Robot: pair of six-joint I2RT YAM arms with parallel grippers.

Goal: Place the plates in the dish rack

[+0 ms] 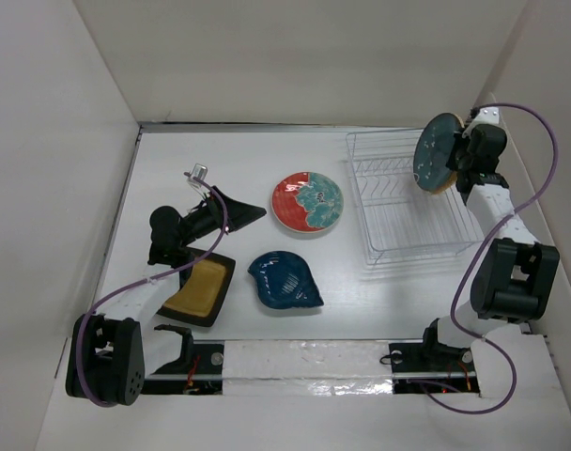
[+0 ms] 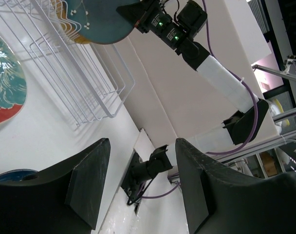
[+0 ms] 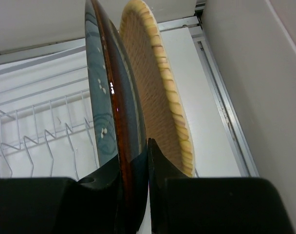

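Now right gripper pinches one teal plate, one orange plate alongside; left gripper, spread, sits among three: patterned plate, blue plate, mustard plate.

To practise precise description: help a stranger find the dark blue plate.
Start at the white wire dish rack on the table's right. Left of it lie three plates; the dark blue plate lies closer to the near edge than the round red-and-teal plate, right of the square mustard plate. It alone is leaf-shaped.

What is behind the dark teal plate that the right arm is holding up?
An orange plate stands on edge just behind the dark teal plate. Its lower part is covered by the jaws, so its footing cannot be seen.
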